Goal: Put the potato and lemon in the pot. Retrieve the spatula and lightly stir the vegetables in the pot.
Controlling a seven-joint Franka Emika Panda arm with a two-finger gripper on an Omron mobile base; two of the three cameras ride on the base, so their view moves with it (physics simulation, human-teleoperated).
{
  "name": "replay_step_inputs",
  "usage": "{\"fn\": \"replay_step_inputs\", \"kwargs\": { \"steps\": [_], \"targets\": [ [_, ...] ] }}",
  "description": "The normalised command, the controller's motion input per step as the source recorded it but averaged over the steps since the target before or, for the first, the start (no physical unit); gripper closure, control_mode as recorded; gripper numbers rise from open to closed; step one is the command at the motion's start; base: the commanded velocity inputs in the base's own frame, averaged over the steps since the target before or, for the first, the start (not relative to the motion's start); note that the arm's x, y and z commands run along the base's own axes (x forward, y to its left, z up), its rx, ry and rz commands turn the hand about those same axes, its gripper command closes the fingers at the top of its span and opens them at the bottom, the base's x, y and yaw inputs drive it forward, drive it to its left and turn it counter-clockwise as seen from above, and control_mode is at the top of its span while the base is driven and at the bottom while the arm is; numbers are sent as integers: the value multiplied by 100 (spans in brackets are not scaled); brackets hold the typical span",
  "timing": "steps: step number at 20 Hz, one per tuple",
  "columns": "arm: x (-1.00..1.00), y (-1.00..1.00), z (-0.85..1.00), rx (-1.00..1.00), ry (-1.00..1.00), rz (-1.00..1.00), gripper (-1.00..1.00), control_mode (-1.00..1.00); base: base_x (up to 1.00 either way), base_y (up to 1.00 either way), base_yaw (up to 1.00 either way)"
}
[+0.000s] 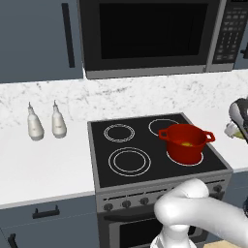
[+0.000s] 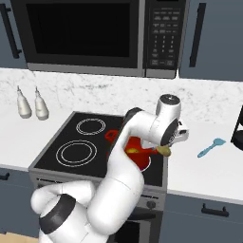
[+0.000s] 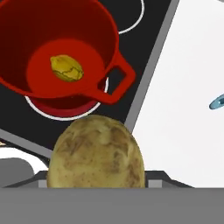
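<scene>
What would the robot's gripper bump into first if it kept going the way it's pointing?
Probably the pot, around its near rim and handle. The gripper carries the potato just short of it, with the lemon already inside. Depth is hard to judge.

glossy red pot (image 1: 186,143) upright on the stove's front right ring, yellow lemon (image 3: 66,68) sat inside, brown potato (image 3: 95,153) held up beside the pot, light blue spatula (image 2: 211,147) flat on the bench
</scene>
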Motion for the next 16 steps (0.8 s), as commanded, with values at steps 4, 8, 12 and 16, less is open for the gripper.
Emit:
{"fn": "replay_step_inputs", "kwargs": {
  "steps": [4, 8, 12, 16],
  "targets": [
    [28, 91, 79, 0, 17, -1, 100, -100, 0, 0, 0],
    [41, 76, 6, 0, 6, 0, 100, -100, 0, 0, 0],
    [26, 31, -17, 1, 2, 0, 100, -100, 0, 0, 0],
    [34, 28, -35, 2, 4, 0, 100, -100, 0, 0, 0]
  ]
}}
